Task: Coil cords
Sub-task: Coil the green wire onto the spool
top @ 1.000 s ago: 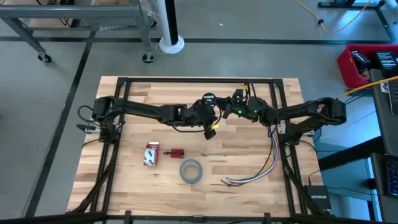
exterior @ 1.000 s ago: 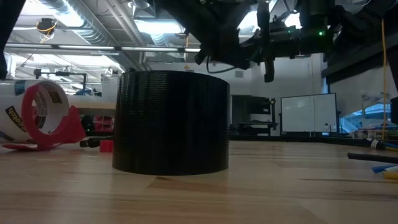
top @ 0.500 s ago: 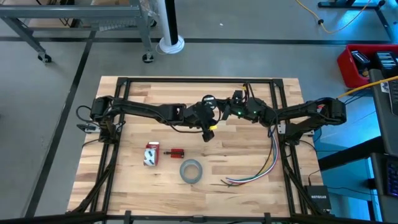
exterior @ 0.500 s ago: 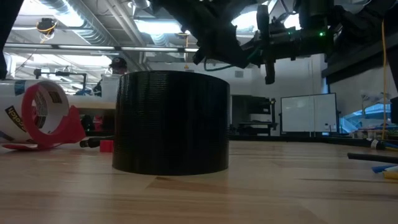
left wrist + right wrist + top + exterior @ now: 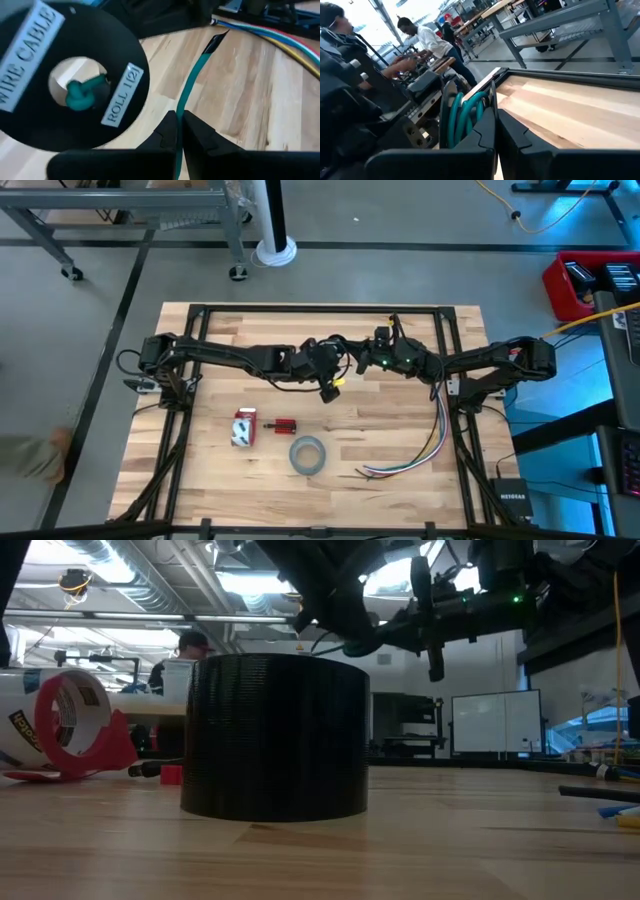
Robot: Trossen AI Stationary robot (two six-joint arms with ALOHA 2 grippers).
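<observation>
Overhead, scene: both arms reach in from the side edges of the table (image 5: 200,470) and meet above its middle, nearer the far edge
Left gripper (image 5: 177,131): fingers pressed together on the teal cord (image 5: 192,82), which runs out between them to a dark tip over the wood
Spool (image 5: 65,75): black disc labelled "WIRE CABLE" and "ROLL 1(2)", a teal knot of cord showing in its centre hole; held up just beside the left gripper, off the table
Right gripper (image 5: 495,131): fingers closed, right up against the spool's edge, where loops of teal cord lie wound; whether it grips the rim, cannot tell
Tape roll (image 5: 307,454): grey ring, toward the near edge
Coloured wires (image 5: 425,448): along the right edge
Red tape dispenser (image 5: 75,725): left part of the table
Person (image 5: 437,42): at a bench in the room beyond
</observation>
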